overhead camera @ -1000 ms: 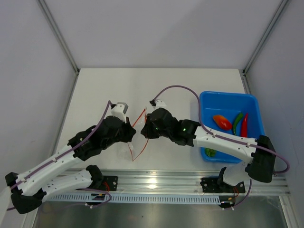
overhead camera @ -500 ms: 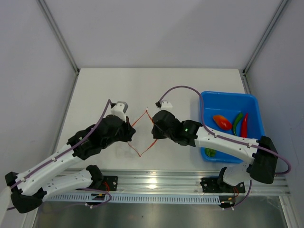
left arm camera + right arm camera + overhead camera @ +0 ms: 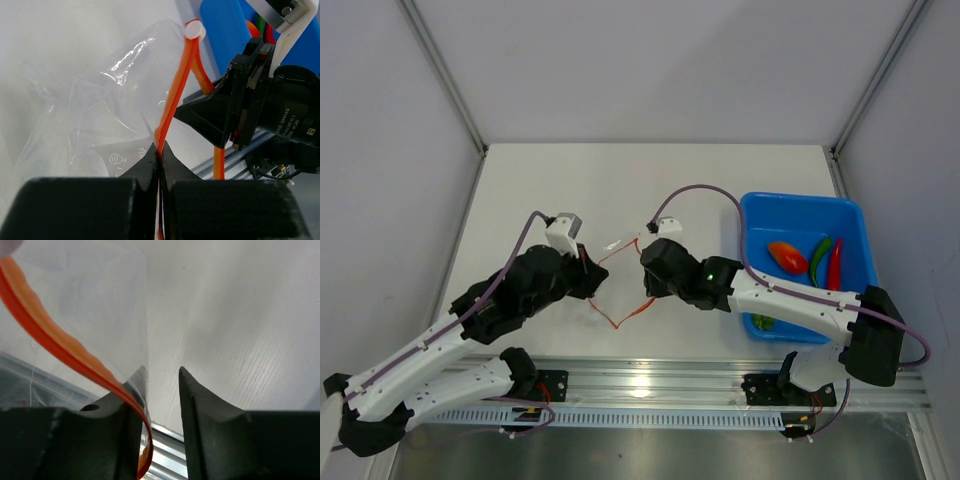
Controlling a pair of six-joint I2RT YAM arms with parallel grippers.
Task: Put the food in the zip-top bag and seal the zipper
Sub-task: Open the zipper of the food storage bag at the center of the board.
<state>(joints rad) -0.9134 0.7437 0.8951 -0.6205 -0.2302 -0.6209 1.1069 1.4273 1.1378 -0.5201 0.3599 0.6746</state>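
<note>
The left gripper [image 3: 159, 148] pinches the zipper [image 3: 175, 95], the right gripper [image 3: 162, 374] is a bit open, and the food [image 3: 787, 256] sits in the blue tray [image 3: 760, 212].

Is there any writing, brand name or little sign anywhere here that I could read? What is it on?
"DAMIAO": white letters on the round black motor of the right arm, seen in the left wrist view.
A curved second line beneath it: too blurred and cut off to read.
A small white food picture, with a few partly hidden letters beside it: printed on the clear bag.
Top and right wrist views: nothing readable.
</note>
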